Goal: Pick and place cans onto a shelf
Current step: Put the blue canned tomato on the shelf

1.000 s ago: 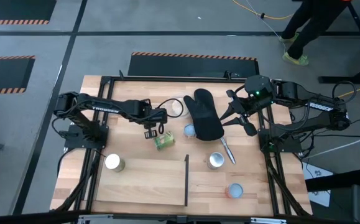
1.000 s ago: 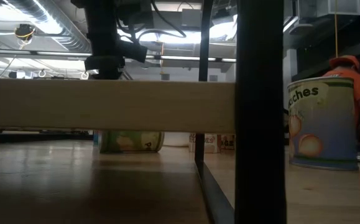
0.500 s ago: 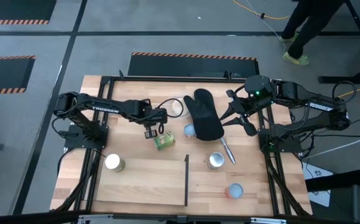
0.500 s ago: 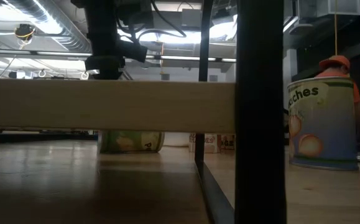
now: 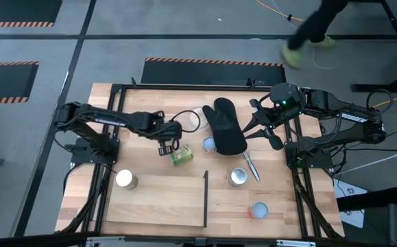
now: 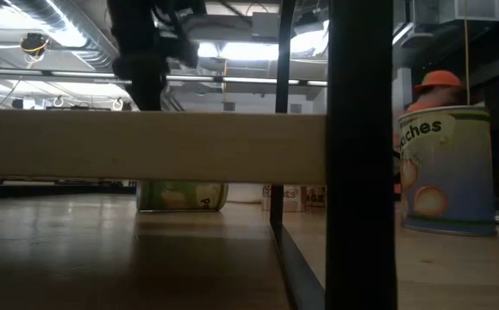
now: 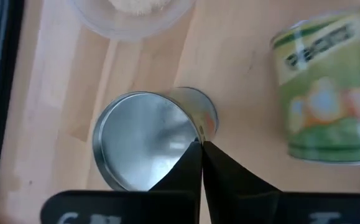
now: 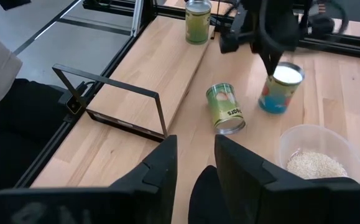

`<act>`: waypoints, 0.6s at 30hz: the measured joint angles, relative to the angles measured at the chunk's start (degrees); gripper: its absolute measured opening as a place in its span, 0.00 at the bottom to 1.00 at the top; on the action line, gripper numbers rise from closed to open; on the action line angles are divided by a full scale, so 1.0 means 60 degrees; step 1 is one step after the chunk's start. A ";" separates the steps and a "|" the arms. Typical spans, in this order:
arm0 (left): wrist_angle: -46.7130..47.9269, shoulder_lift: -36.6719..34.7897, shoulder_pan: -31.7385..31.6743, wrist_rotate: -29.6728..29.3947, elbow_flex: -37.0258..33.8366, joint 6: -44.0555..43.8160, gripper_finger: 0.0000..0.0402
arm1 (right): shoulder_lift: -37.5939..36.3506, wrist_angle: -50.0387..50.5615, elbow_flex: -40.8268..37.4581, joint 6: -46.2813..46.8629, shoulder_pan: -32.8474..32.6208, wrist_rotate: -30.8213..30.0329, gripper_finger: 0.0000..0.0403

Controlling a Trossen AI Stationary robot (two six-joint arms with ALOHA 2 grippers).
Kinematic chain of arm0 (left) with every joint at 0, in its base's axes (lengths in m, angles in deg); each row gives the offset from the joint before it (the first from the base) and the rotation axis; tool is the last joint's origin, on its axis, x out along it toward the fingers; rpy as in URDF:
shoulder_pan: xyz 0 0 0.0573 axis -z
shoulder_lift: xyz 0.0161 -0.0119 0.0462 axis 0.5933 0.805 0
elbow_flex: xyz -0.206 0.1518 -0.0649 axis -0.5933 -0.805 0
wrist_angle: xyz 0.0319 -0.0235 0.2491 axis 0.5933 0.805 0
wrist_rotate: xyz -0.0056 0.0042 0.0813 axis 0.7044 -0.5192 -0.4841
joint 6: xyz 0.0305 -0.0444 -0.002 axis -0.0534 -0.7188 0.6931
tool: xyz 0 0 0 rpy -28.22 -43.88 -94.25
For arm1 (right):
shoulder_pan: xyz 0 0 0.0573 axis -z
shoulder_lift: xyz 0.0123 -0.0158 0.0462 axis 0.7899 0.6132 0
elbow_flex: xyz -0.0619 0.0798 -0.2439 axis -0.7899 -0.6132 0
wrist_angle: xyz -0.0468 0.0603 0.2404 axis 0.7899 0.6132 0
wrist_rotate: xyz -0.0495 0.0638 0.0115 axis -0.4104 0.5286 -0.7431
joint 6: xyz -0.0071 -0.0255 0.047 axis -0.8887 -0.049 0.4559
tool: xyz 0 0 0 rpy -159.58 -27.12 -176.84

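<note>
My left gripper [image 5: 165, 145] is shut, its fingers pointing down at the rim of a silver-topped can [image 7: 143, 138], which also shows in the right wrist view [image 8: 281, 87]. A green-label can [image 5: 180, 156] lies on its side next to it. Other cans [image 5: 209, 144] stand at the near left [image 5: 126, 180], by the mitt, at the near right [image 5: 237, 177] and near the front edge [image 5: 258, 210]. The shelf [image 5: 171, 195] is a light-wood plank with a black strip [image 5: 206, 199]. My right gripper [image 5: 263, 134] is open and empty, right of the mitt. My left gripper's shut fingertips [image 7: 199, 147] stand from above right at the silver-topped can's rim [image 7: 192, 127]. I cannot tell whether they touch it.
A black oven mitt [image 5: 225, 127] lies at the far middle, with a clear bowl of beige grains [image 5: 195, 118] to its left. A metal utensil [image 5: 251, 167] lies right of a can. A person walks on the floor beyond the table [image 5: 308, 31].
My left arm has shifted a little toward the table's left edge. The person beyond the table has walked toward the left.
</note>
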 joint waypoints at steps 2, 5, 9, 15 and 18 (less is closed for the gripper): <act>0.0125 -0.0331 0.0237 0.0062 0.0000 -0.0446 0.00 | 0.0000 0.0000 0.0000 0.0000 0.0000 0.0004 0.28; 0.0233 -0.0813 0.0692 0.0346 0.0000 -0.1419 0.00 | 0.0000 0.0000 0.0000 -0.0004 -0.0004 0.0002 0.28; 0.0279 -0.1457 0.1503 0.0874 0.0007 -0.2905 0.00 | -0.0004 0.0000 0.0000 -0.0004 -0.0003 0.0003 0.28; 0.0299 -0.2062 0.2916 0.1193 0.0007 -0.5319 0.00 | -0.0004 -0.0004 0.0000 -0.0004 -0.0001 0.0004 0.28; 0.0377 -0.2148 0.3574 0.1415 0.0007 -0.6417 0.00 | -0.0004 -0.0002 0.0000 -0.0004 -0.0004 0.0004 0.28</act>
